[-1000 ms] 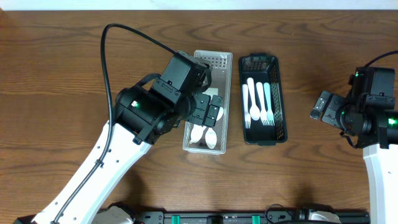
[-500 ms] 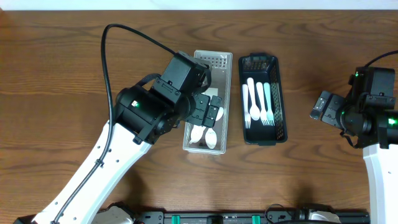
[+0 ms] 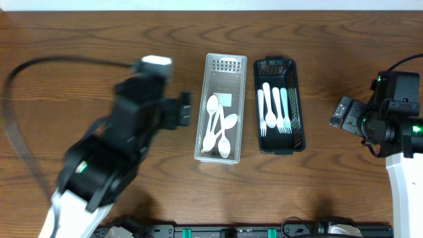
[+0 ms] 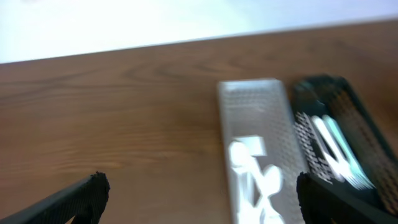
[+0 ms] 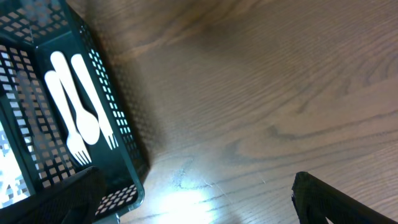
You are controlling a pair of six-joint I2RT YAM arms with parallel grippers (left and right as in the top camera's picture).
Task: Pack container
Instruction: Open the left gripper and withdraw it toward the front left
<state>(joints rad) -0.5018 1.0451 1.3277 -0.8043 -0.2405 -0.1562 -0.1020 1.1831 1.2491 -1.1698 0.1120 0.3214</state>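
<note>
Overhead view: a clear tray (image 3: 225,65) and a black basket (image 3: 295,79) are seen side by side at the middle of a brown wooden surface (image 3: 79,39), their long axes running from top to bottom of the frame. White spoons (image 3: 218,125) are held in the clear tray, and pale forks (image 3: 273,109) are laid lengthwise in the black basket. No loose cutlery is seen on the surface, so the packing is judged to be far along. The left pincer (image 3: 184,111), smeared by motion blur, is found just to the left of the clear tray; in the left wrist view its fingers are spread wide with nothing between them. The right pincer (image 3: 340,114) is found at the right of the frame, apart from the black basket, and it too is released and empty in its wrist view. The spoon tray is nearer the left arm and the fork basket nearer the right, so any coming reach is best made along the containers' long axes.
</note>
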